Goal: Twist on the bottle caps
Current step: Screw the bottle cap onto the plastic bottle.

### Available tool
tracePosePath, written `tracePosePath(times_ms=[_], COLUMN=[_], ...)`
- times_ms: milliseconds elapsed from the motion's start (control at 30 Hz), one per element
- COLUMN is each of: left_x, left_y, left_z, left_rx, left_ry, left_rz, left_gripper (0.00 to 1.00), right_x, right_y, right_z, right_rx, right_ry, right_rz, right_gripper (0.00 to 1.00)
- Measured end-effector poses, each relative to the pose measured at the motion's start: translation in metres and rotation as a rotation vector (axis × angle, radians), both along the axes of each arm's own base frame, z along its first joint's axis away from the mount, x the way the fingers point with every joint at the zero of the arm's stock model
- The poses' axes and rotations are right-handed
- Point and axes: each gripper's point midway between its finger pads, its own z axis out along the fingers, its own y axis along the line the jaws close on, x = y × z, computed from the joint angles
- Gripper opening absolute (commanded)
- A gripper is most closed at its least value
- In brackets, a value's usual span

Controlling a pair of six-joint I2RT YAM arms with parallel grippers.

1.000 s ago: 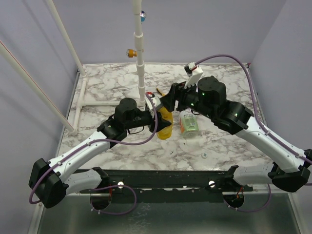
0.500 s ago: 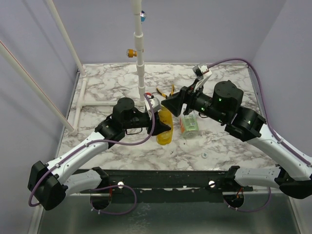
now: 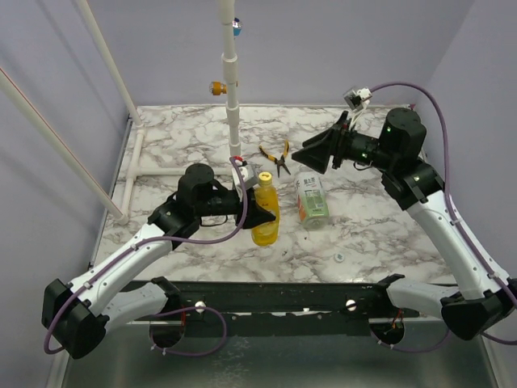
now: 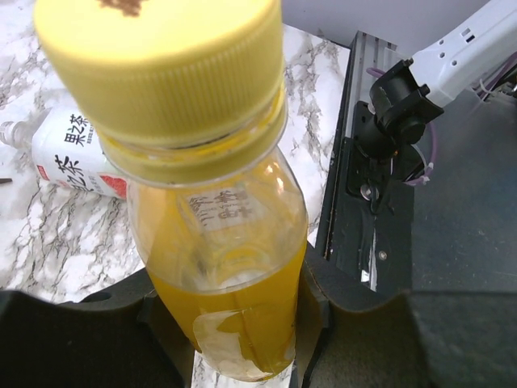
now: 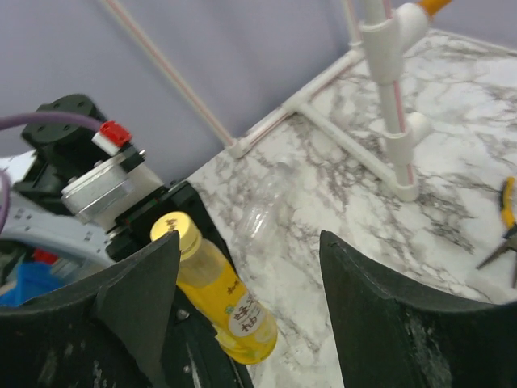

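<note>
Clamping yellow bottle [image 3: 266, 230] in left hand [image 3: 260, 213]

White shells [image 3: 137, 260], black joints [image 3: 199, 179]. Purple cables [image 3: 437, 107] trail behind the black left gripper [image 3: 262, 215] and right gripper [image 3: 304, 153]; green lights [image 3: 389, 129] behind the right.

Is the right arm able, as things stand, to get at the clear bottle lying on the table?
Probably yes. The right tool is open and empty, hovering just beyond the clear bottle, with nothing between them. The left tool holds the yellow bottle off to one side.
</note>
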Motion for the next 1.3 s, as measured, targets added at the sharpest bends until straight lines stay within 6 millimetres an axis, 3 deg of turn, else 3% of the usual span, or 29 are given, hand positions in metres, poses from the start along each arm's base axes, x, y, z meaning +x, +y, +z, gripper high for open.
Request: tracePosePath(times_ms=[200,467,1000,1300], left_x=[0.000,-0.005,-0.008,-0.009], left_y=[0.002,-0.001,-0.006,-0.008], left_z=[0.000,-0.005,0.002,0.000], left_rx=[-0.001,0.003,-0.014,-0.013], left_ry=[0.006,0.029,0.050,0.065], left_rz=[-0.009,-0.049,-0.095,-0.107], left_gripper=[0.00,0.00,0.00,0.00], right_x=[-0.024,-0.042,-0.051,-0.055], right_y=[0.020,0.028,0.057,0.068], right_z=[-0.015,-0.018,-0.034,-0.036], right_rx=[0.037,0.068,0.046,0.039], right_ry=[0.032,0.012,0.025,0.014], right_rz=[0.263,0.404,0.491,0.503], right_gripper=[0.72,0.70,0.69,0.57])
